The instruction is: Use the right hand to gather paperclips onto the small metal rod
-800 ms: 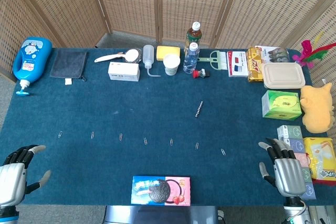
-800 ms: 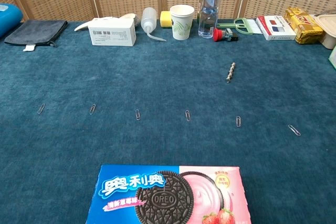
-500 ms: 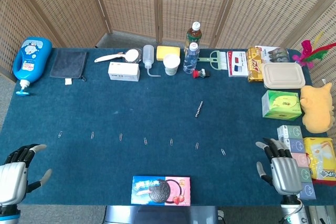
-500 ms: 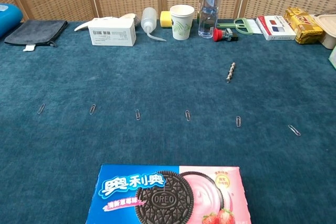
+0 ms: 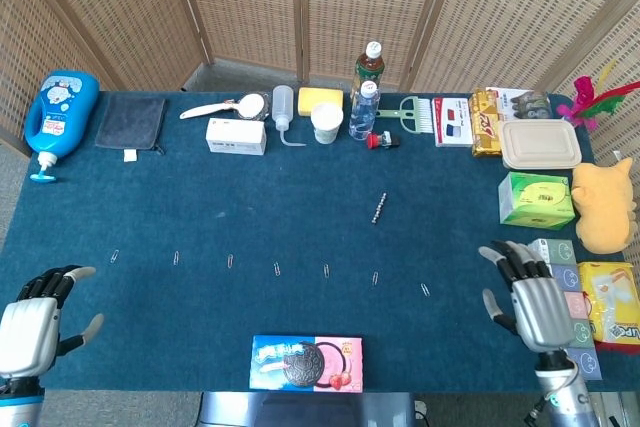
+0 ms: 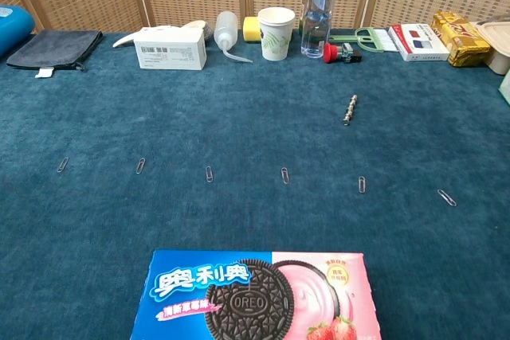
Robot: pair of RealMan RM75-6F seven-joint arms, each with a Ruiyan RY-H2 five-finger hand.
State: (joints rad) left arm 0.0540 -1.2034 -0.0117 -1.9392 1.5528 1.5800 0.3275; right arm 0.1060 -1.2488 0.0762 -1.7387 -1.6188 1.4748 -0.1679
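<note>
My right hand (image 5: pixel 535 290) has crept forward and a little inward along the near right edge of the surface (image 5: pixel 300 187) since 0.8 s ago; its fingers are spread and it holds nothing. My left hand (image 5: pixel 35 319) has shifted slightly too, sitting at the near left corner, also spread and holding nothing. Nothing on the cloth has moved. The rod (image 5: pixel 379 208) lies bare right of centre, well apart from both hands. 7 paperclips (image 5: pixel 276 269) sit in a row across the surface, nearer me than the rod; the rightmost paperclip (image 5: pixel 425 289) is closest to my right hand. An Oreo box (image 5: pixel 306 362) lies at the near edge. Small boxes (image 5: pixel 562 277) and a green box (image 5: pixel 536 199) crowd the right hand's outer side.
</note>
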